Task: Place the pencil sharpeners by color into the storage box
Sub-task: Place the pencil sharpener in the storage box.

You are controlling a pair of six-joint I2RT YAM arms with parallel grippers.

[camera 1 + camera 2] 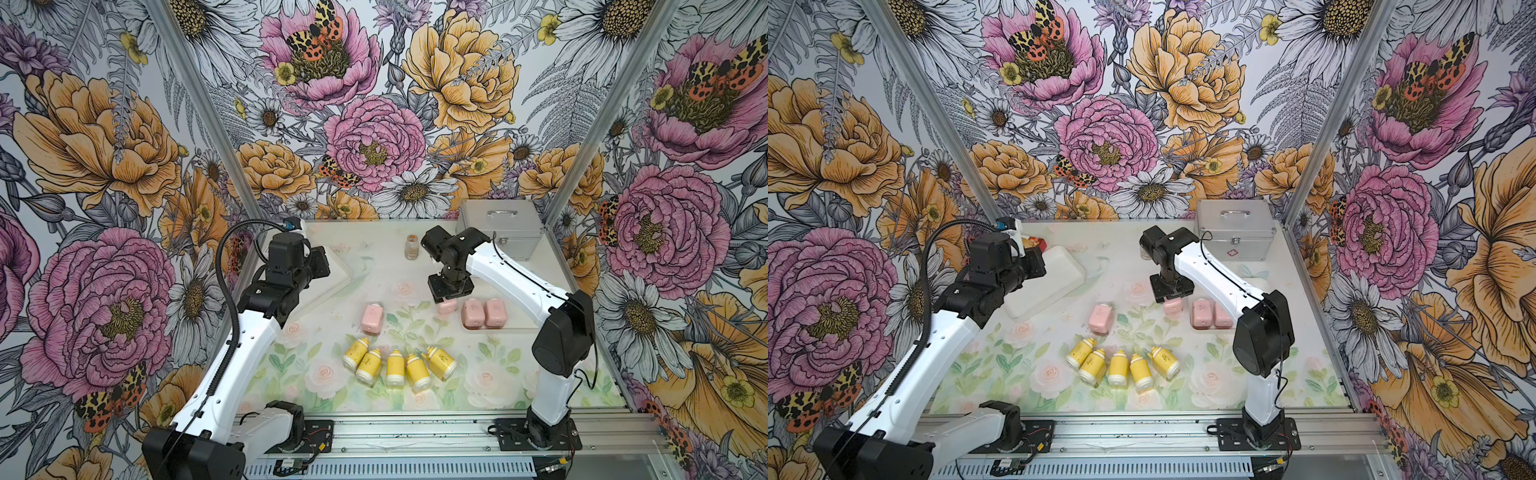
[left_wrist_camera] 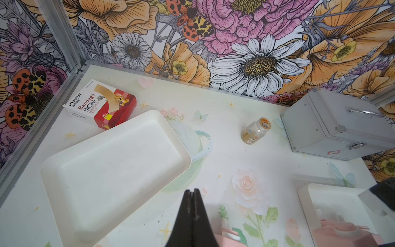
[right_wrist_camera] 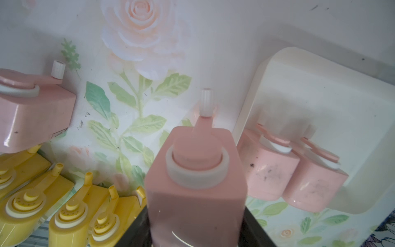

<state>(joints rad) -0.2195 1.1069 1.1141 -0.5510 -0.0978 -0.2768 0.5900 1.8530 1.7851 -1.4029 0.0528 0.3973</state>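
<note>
R tool (image 1: pixel 448 301) pinches pink sharpener (image 3: pixel 196 181), near-upright; white box (image 3: pixel 320 85) w/ two pinks (image 3: pixel 271 171) just right of it. L tool (image 2: pixel 191 193) pressed together.

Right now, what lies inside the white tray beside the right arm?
Two pink sharpeners, side by side. In both top views the right arm covers part of the tray.

The bandage box (image 2: pixel 100 104), just beside the white tray (image 2: pixel 115 171), reads "HYNAUT" on its top and again on its side. It also carries "Bandage" in red above the characters 创口贴, and "100" on a small yellow tag. The metal case (image 2: pixel 333 128), well apart from the tray, bears a red cross sign (image 2: pixel 332 152). The print on the glass jar (image 2: pixel 255 131) is too small to read.
</note>
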